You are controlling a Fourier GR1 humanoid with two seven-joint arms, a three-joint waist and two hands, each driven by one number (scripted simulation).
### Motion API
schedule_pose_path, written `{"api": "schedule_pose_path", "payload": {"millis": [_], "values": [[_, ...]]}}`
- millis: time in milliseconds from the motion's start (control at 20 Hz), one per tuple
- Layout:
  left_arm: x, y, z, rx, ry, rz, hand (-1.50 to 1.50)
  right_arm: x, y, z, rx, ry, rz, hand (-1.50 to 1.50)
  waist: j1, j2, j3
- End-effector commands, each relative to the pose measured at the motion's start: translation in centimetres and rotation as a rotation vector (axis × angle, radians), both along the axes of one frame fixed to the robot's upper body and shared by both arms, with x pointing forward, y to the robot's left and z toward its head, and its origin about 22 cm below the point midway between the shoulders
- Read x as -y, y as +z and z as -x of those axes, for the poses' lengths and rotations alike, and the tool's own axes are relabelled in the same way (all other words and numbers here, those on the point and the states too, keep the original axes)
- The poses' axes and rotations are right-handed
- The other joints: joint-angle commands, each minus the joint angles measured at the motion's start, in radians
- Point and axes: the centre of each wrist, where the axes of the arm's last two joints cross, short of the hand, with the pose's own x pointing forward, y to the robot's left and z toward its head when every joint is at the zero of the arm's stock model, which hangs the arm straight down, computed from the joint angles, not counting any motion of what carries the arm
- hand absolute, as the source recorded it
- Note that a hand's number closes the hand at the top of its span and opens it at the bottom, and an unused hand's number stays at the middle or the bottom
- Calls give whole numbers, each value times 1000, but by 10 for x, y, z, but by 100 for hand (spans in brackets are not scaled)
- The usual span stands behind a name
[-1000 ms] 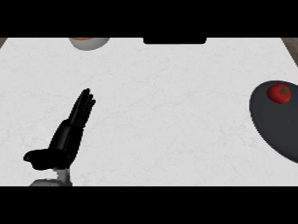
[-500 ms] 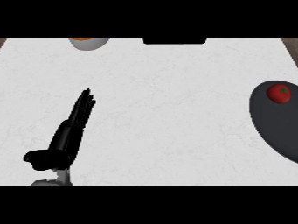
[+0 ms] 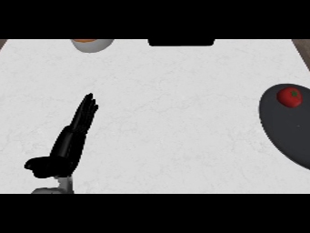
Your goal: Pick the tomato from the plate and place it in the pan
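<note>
While the small red round tomato point(image 3: 290, 97) with its green stem spot sits on the far part of a dark grey oval plate point(image 3: 298, 134) at the right edge of the desk, nothing touches it. That plate lies on the white, faintly marbled desk point(image 3: 177, 104) and runs past the right edge of the view, so its full outline cannot be seen.

Near the lower left, the robot's black left hand point(image 3: 67, 148) comes up from the near edge on a short stretch of grey forearm point(image 3: 55, 189). Its fingers point(image 3: 87, 111) are straight and pressed together, pointing toward the far side and leaning a little to the right (the thumb juts out to the left, low on the hand). They hold nothing, and the hand is well apart from the plate and the tomato.

At the far edge, left of centre, a pale grey rounded bowl point(image 3: 92, 44) with something orange in it is cut off by the top of the view. Further right along that far edge is a flat black rectangular object point(image 3: 181, 42), only partly visible; what it is cannot be told. The right hand shows nowhere.
</note>
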Motion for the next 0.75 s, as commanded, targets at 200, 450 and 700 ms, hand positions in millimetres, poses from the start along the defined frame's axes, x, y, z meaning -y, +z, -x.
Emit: {"api": "schedule_pose_path", "payload": {"millis": [200, 450, 700], "values": [[21, 11, -10, 1, -5, 10, 0, -8, -26, 26, 50, 76, -11, -150, 3, 1, 1], [-11, 7, -2, 8, 6, 8, 0, -8, -20, 13, 49, 70, 20, -150, 7, 2, 1], [6, 6, -11, 3, 1, -10, 0, 1, -3, 13, 79, 46, 113, -150, 4, 1, 0]]}}
